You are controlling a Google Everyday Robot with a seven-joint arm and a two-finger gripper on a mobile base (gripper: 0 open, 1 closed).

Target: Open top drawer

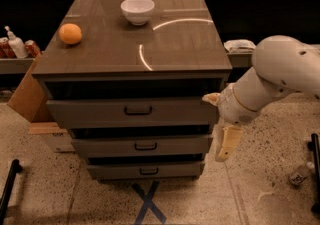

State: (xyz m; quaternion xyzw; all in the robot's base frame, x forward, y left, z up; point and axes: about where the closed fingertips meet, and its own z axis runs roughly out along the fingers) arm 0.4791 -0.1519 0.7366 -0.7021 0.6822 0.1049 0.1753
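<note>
The top drawer point(100, 113) is the widest grey-brown front of three, with a small dark bar handle point(138, 111) at its centre and a dark gap above it under the cabinet top. My gripper point(218, 126) hangs at the cabinet's right front corner, level with the top drawer's right end and well right of the handle. It is open and empty: one cream finger point(212, 98) is by the drawer's upper right corner and the other point(227, 143) points down beside the middle drawer point(100, 146).
An orange point(70, 33) and a white bowl point(137, 10) sit on the cabinet top point(175, 54). The bottom drawer point(115, 171) is narrowest. A cardboard box point(26, 94) stands left of the cabinet. A blue X point(148, 204) marks the floor in front.
</note>
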